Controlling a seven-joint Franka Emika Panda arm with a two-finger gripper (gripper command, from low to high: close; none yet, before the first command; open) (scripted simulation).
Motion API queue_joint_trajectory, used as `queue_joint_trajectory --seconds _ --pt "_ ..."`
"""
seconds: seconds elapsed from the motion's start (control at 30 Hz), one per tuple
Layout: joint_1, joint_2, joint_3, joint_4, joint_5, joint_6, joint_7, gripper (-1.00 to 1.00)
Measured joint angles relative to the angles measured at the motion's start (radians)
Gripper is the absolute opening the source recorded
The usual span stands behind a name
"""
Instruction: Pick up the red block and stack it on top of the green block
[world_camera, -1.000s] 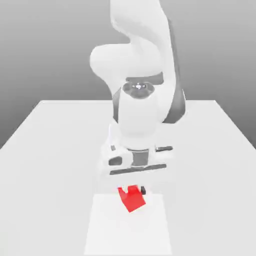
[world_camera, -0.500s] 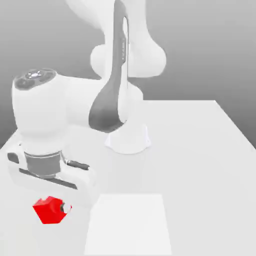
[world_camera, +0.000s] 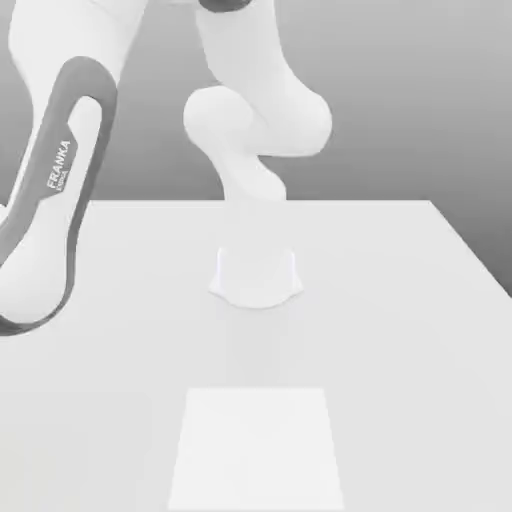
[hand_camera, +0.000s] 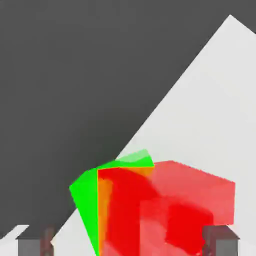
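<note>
In the hand view the red block (hand_camera: 170, 210) lies close below my gripper (hand_camera: 125, 245), smeared as if moving. It overlaps the green block (hand_camera: 85, 200), whose bright green faces stick out from behind it on one side. Whether the red block rests on the green one I cannot tell. The two dark fingertips (hand_camera: 31, 245) stand wide apart, and the one on the green block's side is clear of the red block: the gripper is open. Both blocks are near the edge of the white table (hand_camera: 215, 100), with dark ground beyond.
In the exterior view the arm's white and grey link (world_camera: 50, 200) reaches off the exterior view's left. The robot base (world_camera: 256, 275) stands mid-table. A paler square patch (world_camera: 258, 450) marks the white tabletop (world_camera: 400, 300) near the front.
The gripper carried the red block from above the pale patch to the exterior view's left and out of that view. Its fingers, shut on the block before, have opened.
</note>
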Motion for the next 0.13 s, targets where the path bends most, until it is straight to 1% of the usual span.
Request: queue_joint_trajectory --seconds 0.07,0.13 --pt "-0.001 0.005 0.000 0.002 0.001 0.003 0.000 1.00" --pt "0.013 -0.048 -0.020 -0.002 -0.028 -0.045 0.020 1.00"
